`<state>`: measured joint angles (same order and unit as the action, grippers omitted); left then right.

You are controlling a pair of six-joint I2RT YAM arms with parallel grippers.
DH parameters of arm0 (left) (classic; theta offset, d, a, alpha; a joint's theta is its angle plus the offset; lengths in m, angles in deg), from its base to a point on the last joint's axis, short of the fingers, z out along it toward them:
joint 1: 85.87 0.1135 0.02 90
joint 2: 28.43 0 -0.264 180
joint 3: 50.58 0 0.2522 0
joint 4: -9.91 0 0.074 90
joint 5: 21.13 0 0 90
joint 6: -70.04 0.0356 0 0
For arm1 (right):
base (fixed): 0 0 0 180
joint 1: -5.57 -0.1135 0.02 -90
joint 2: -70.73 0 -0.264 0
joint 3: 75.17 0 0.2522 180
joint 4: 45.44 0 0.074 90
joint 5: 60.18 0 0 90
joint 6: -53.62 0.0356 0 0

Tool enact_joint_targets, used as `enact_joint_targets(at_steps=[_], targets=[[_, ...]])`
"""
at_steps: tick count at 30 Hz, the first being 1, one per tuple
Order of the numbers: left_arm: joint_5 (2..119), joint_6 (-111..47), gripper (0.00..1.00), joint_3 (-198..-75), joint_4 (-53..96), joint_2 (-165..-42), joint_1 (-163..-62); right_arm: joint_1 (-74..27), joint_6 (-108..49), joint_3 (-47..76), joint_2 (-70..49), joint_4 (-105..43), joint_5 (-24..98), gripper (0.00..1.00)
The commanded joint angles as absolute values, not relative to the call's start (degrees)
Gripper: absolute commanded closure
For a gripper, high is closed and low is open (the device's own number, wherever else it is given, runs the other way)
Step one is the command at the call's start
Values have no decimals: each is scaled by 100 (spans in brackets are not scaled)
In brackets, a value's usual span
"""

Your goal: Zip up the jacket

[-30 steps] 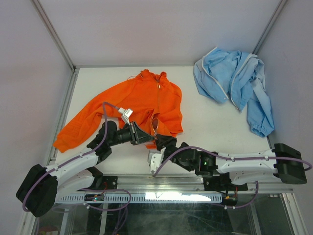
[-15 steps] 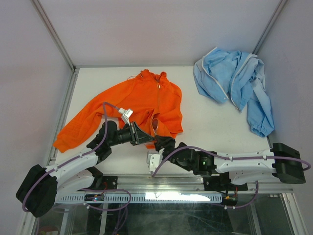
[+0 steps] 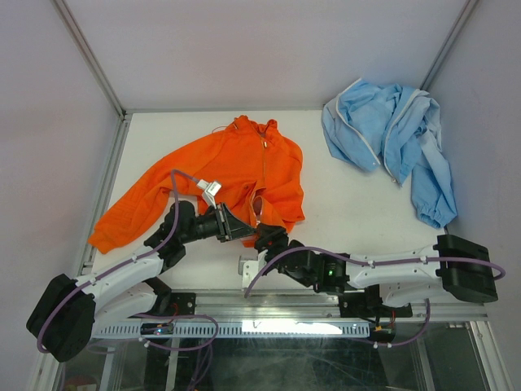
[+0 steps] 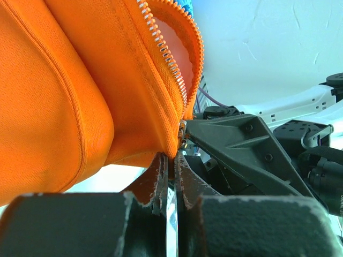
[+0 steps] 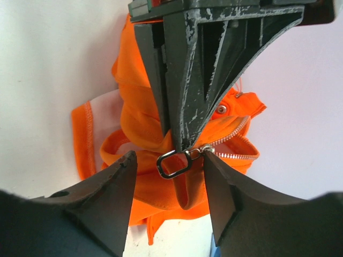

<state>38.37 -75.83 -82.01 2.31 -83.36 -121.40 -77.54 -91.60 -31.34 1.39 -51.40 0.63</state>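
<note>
Orange jacket [image 3: 236, 167] on your counter [image 3: 350, 216], left gripper [image 4: 172, 160] clamped on its hem at the zipper base, right gripper [image 5: 169, 160] parted around the zipper pull [image 5: 172, 164], holding nothing.

— Colour and cloth?
— Bright orange jacket [image 3: 236, 167], soft and fleecy, paler on the inside.
— Lying where?
— Spread on the white worktop [image 3: 342, 212], left of centre. Collar [image 3: 254, 126] toward the far edge, one long sleeve [image 3: 130, 208] stretched out to the left and nearer side.
— And the zipper [image 4: 167, 56]?
— Thin, silver-toothed, down the front. Slider [image 5: 194, 153] low down with a metal ring pull [image 5: 172, 164], tooth rows parting just past it. Bottom hem [image 4: 128, 155] beside it pinched in the left tool [image 4: 171, 166].
</note>
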Motion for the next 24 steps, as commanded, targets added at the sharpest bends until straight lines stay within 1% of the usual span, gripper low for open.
enact_joint_targets(at_steps=[1, 6, 11, 24], targets=[[3706, -7479, 100, -8457, 55, -8195, -12127, -7801, -9504, -3157, 232, -5961, -235, 51], [3732, -7471, 100, -8447, 63, -8200, -12128, -7811, -9098, -3007, 576, -5354, 87, 60], [3732, -7471, 100, -8455, 65, -8228, -12128, -7810, -8738, -2849, 698, -4902, 302, 65], [3733, -7454, 100, -8436, 99, -8213, -12135, -7773, -8468, -2637, 600, -4754, 516, 91]])
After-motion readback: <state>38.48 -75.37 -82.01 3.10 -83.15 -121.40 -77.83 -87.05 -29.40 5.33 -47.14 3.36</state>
